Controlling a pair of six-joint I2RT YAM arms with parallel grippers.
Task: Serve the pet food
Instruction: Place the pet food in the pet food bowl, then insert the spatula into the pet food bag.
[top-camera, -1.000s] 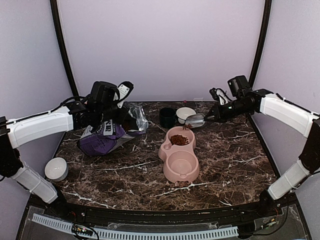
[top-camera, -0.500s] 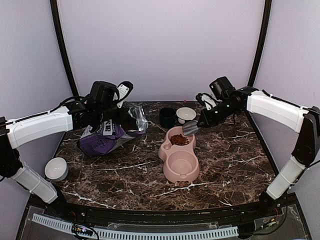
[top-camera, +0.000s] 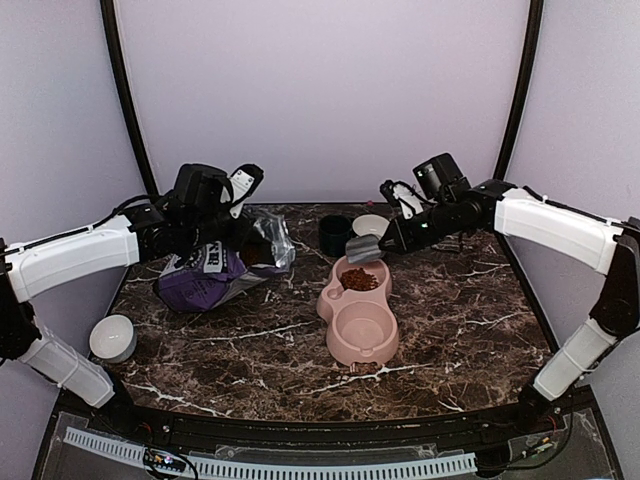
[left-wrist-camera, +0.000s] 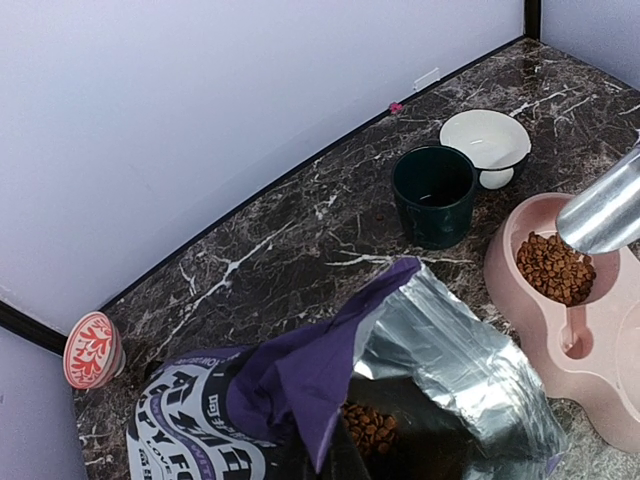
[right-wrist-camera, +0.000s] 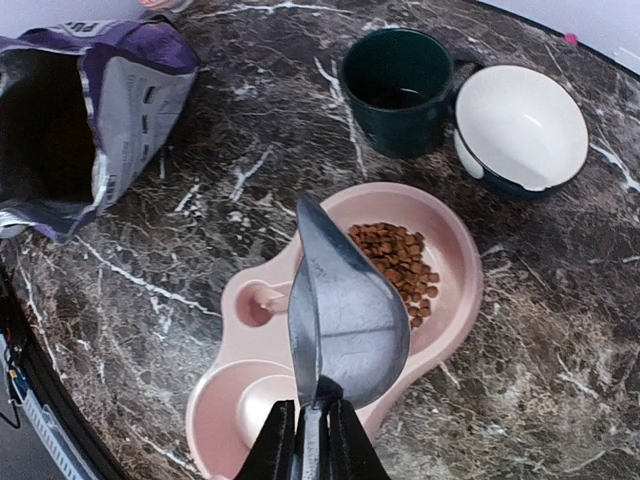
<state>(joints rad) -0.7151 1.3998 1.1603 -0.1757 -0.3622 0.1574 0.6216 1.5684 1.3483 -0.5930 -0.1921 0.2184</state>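
**Note-taker:** Since a second ago your right arm has swung from 3 o'clock toward 9. The scoop (top-camera: 362, 250) now hangs over the 12 o'clock edge of the pink double bowl (top-camera: 362, 332). Your left arm has barely shifted.

**Checker:** Grips?

**Note-taker:** Your right gripper (right-wrist-camera: 312, 440) is clamped on the scoop's thin handle. Your left gripper (top-camera: 232, 222) is closed. The top view puts it at the raised lip of the bag (top-camera: 205, 282), so I judge it is pinching that lip. Its own camera shows the dark fingertips at the lip.

**Checker:** Where is the food?

**Note-taker:** A heap of kibble (right-wrist-camera: 395, 255) lies in the pink bowl's 12 o'clock compartment, which is only partly filled. The 6 o'clock compartment shows none. More kibble sits deep inside the bag's open mouth. The scoop looks empty from your right wrist. The green cup (top-camera: 334, 235) and white bowl (top-camera: 372, 226), at 12 o'clock of the pink bowl, show no kibble.

**Checker:** What does the next move turn on?

**Note-taker:** This is a judgement. If you want another scoopful, the bag's mouth lies at 9 o'clock from the scoop, well apart, and it faces 3 o'clock toward it. The scoop's long axis runs roughly 3 to 9, open end leading, so it is already lined up. Your left arm is nearer but busy holding the bag, so the reach falls to your right.
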